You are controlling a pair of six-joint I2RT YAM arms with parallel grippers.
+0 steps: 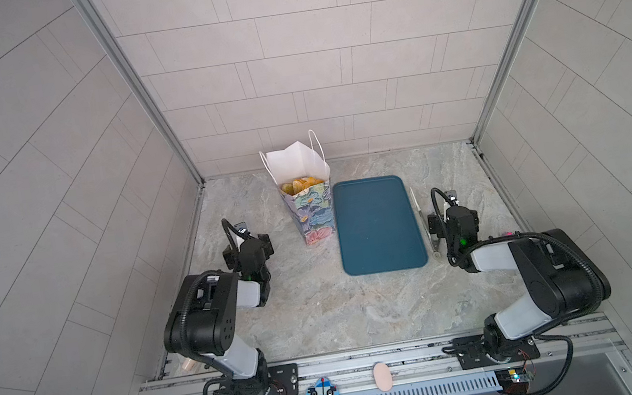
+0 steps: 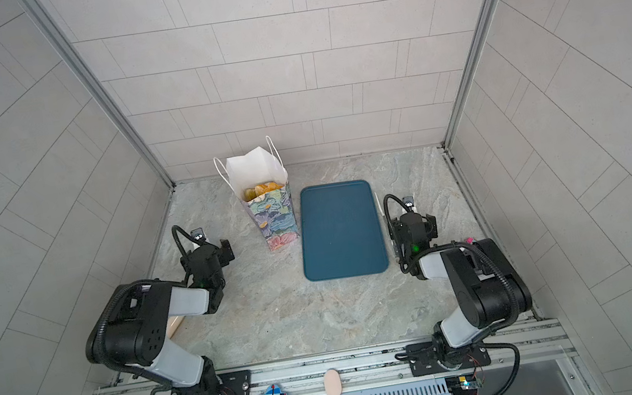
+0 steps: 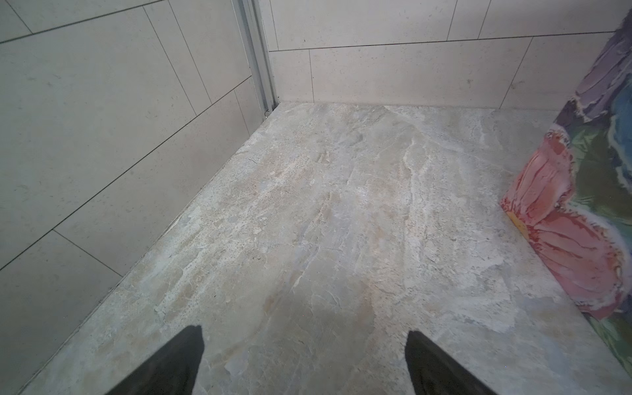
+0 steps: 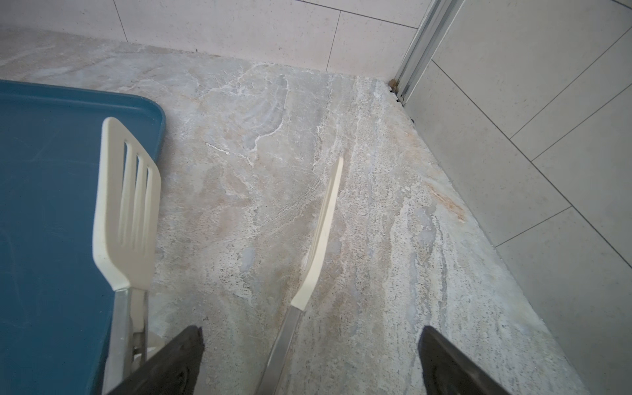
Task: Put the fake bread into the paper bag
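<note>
In both top views the paper bag (image 1: 310, 212) (image 2: 273, 221) stood beside the tray (image 1: 379, 225), fake bread (image 1: 301, 185) inside. Left wrist view: the left gripper (image 3: 304, 333) gaped empty over the table (image 3: 342, 205). Right wrist view: the right gripper (image 4: 311, 328) gaped above tongs (image 4: 126, 205), gripping nothing.

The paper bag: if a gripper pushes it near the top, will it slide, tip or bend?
The paper bag stands tall on a narrow base, so a high push would probably tip it. Its thin walls look creased at the rim, so they would likely buckle first. The fake bread inside may steady it a little.
</note>
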